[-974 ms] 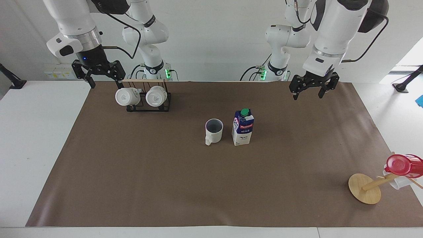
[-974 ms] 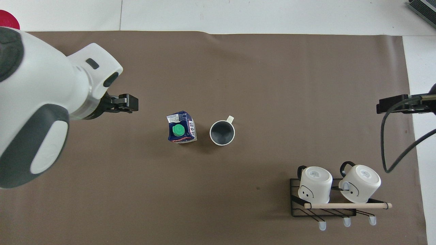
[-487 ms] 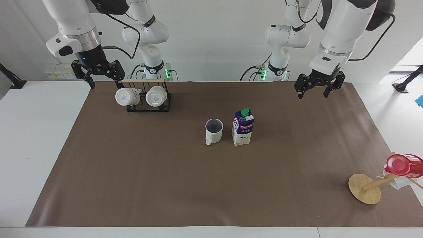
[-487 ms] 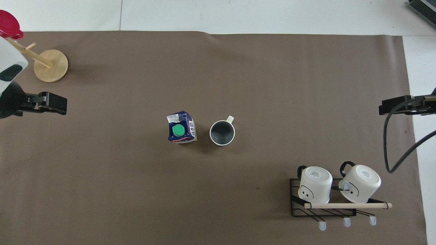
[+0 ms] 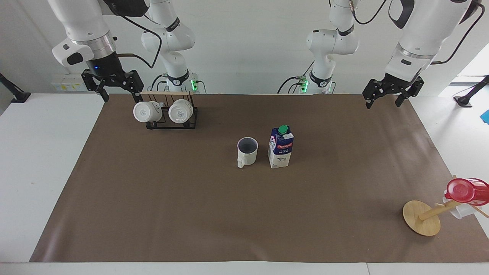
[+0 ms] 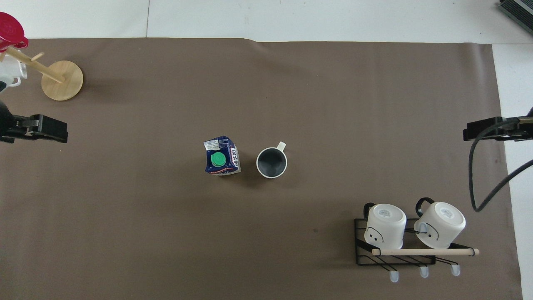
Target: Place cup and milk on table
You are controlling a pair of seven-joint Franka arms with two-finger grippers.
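Observation:
The cream-white cup (image 5: 247,152) (image 6: 271,162) stands upright in the middle of the brown mat on the table (image 5: 172,214) (image 6: 145,233). Its handle points away from the robots. The milk (image 5: 280,147) (image 6: 222,156) stands upright beside the cup, toward the left arm's end, a small gap between them. My left gripper (image 5: 384,102) (image 6: 43,129) hangs open and empty over the mat's edge at its own end of the table. My right gripper (image 5: 119,95) (image 6: 479,130) hangs open and empty next to the mug rack.
A black wire rack (image 5: 170,122) (image 6: 395,258) holding two white mugs sits close to the robots at the right arm's end. A wooden mug tree (image 5: 422,217) (image 6: 62,75) with a red cup (image 5: 464,191) (image 6: 10,29) stands farthest from the robots, at the left arm's end.
My left arm has drawn back from the milk's side toward its own end of the table, gripper still open. The right gripper, cup and milk have stayed put.

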